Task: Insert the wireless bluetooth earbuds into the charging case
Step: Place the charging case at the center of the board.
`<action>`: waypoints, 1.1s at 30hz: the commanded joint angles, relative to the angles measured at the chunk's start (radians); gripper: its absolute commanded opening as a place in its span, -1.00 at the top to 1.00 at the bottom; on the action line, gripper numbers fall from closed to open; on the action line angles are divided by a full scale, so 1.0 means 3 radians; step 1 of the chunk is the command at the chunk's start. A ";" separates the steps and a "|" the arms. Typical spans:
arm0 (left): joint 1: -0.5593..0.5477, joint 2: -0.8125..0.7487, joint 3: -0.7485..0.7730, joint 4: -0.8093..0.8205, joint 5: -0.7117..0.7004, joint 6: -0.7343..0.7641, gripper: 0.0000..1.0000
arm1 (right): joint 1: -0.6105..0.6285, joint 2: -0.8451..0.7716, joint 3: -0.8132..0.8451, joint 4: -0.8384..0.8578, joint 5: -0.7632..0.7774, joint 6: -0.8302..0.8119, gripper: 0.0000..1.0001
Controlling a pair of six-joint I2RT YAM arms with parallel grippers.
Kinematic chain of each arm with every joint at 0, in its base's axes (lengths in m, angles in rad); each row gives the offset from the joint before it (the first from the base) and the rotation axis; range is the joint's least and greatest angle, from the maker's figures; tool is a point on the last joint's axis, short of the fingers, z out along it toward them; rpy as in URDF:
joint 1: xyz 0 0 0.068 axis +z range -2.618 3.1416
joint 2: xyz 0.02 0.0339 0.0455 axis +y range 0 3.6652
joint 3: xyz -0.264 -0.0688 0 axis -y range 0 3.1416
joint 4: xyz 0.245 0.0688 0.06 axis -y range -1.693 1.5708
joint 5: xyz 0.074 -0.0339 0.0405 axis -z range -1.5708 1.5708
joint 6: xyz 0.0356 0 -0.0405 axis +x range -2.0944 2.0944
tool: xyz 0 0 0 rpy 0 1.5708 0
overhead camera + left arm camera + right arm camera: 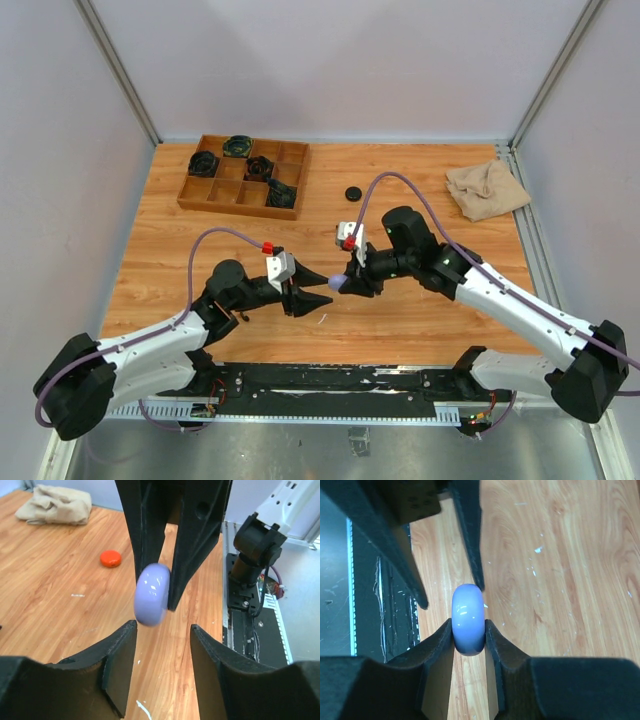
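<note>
Above the wooden table, right fingers pinch the lavender case, facing splayed left fingers.

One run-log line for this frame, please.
right gripper: shut on lavender case | left gripper: open, fingers facing case, contact unclear | case: closed

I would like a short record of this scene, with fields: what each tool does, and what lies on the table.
right tool: shut on the lavender case
left tool: open, facing the case, fingertips close to it
wooden tray: far left of table, dark items in several compartments
loose on table: black round piece, orange-red case, beige cloth
</note>
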 commanded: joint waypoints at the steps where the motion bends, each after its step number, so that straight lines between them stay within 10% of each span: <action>1: -0.0003 -0.0101 0.0069 -0.0180 -0.0288 0.0005 -0.09 | -0.0190 -0.0086 -0.0095 0.0009 0.0101 0.0306 0.81; 17: -0.0003 -0.0587 0.0188 -0.1348 -0.2813 -0.0342 -0.62 | -0.1364 -0.0236 -0.1108 0.0261 0.0554 0.1745 0.82; 33: -0.0001 -0.0777 -0.0092 -0.1434 -0.3822 -0.0470 -0.92 | -0.2854 -0.0344 -0.1946 0.0705 0.0620 0.2269 0.78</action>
